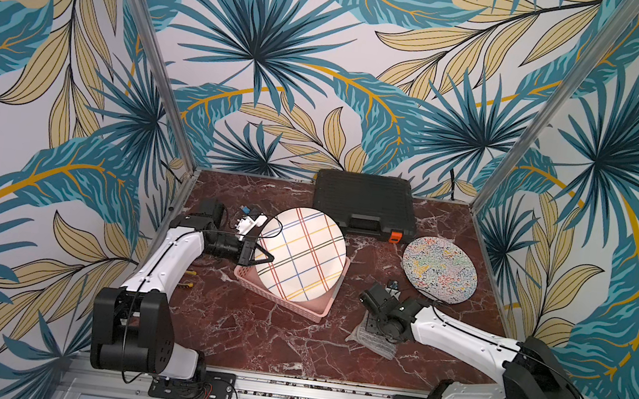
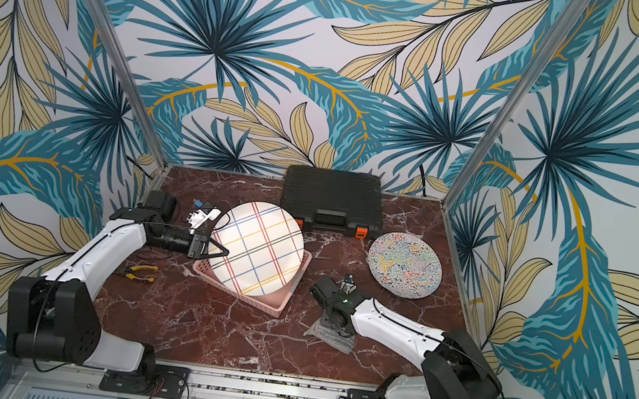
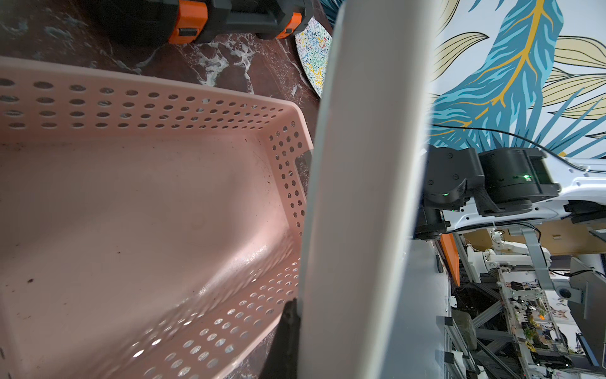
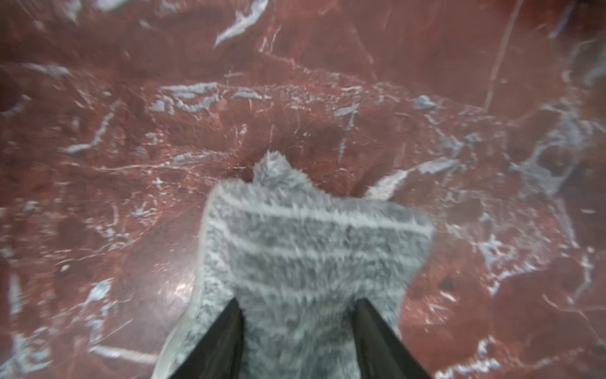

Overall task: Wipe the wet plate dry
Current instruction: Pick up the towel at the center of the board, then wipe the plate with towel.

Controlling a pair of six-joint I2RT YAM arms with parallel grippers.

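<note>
Two arms we see, left gripper [image 1: 266, 258] pinched tight on the round, smooth striped plate [image 1: 302, 255], right gripper [image 4: 298, 328] fingers apart around the fuzzy grey cloth [image 4: 311, 242], holey pink basket [image 3: 147, 197].

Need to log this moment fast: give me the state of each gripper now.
Left gripper: shut on the plaid plate, held tilted above the pink basket.
Right gripper: jaws apart astride the grey cloth; grip cannot be told.

A black tool case [image 1: 365, 204] (orange latches) sits at the table's [image 1: 249, 338] far edge; a speckled plate [image 1: 440, 269] nearby; yellow-handled pliers [image 2: 138, 272] near the left edge.
</note>
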